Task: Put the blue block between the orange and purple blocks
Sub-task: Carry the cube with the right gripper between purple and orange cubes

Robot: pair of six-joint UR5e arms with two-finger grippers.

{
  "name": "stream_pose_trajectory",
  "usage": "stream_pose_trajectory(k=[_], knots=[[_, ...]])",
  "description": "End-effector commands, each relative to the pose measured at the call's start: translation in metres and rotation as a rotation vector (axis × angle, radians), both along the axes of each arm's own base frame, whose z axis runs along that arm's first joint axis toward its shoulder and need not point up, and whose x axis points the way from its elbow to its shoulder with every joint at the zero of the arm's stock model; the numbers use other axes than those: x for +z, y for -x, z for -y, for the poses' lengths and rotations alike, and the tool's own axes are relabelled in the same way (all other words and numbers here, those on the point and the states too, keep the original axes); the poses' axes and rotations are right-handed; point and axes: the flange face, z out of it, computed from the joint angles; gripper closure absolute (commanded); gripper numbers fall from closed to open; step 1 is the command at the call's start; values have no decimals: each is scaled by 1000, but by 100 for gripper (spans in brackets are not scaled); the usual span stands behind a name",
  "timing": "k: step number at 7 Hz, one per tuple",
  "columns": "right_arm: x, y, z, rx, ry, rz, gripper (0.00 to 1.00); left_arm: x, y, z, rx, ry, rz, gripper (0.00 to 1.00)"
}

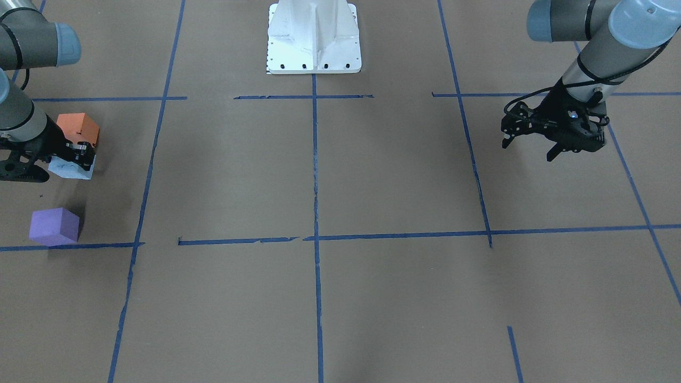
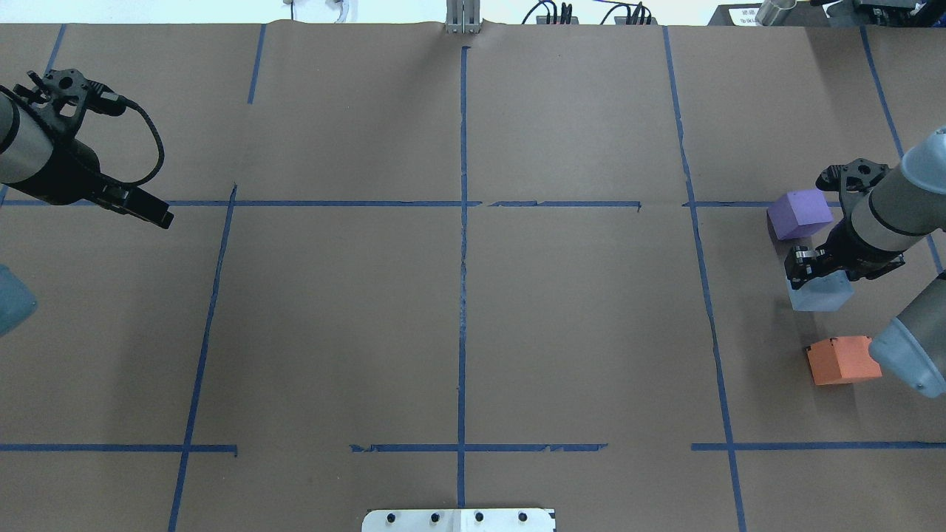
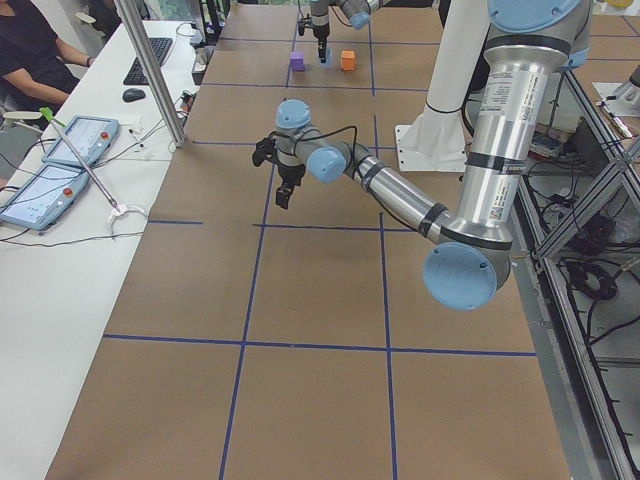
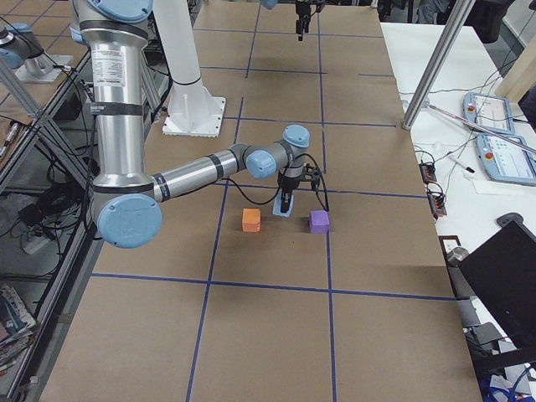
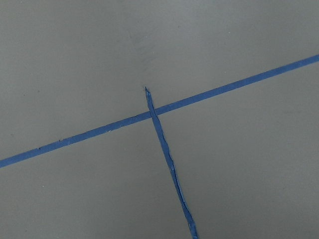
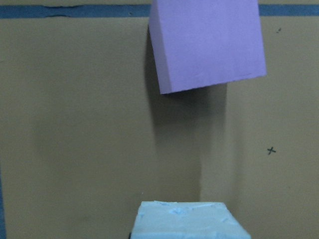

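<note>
The light blue block [image 1: 69, 169] is held in my right gripper above the brown paper between the orange block [image 1: 79, 127] and the purple block [image 1: 53, 226]. In the overhead view the blue block [image 2: 819, 292] lies between the purple block [image 2: 800, 213] and the orange block [image 2: 839, 362]. My right gripper [image 2: 809, 270] points down onto the blue block and looks shut on it. The right wrist view shows the blue block's top [image 6: 184, 221] at the bottom and the purple block [image 6: 207, 42] ahead. My left gripper [image 1: 528, 150] hangs open and empty above the table, far away.
Blue tape lines [image 2: 462, 244] divide the paper-covered table into squares. The white robot base [image 1: 314, 37] stands at the table's middle edge. A side desk with tablets [image 3: 70, 150] runs along the far side, and a person sits there.
</note>
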Motion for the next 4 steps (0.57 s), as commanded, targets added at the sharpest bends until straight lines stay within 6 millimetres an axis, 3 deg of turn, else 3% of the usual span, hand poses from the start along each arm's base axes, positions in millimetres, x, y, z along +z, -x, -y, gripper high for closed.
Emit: stream_pose_trajectory(k=[1, 4], knots=[[32, 0, 7, 25, -16, 21, 92, -6, -3, 1, -30, 30, -14, 0], [26, 5, 9, 83, 35, 40, 90, -9, -2, 0, -31, 25, -15, 0]])
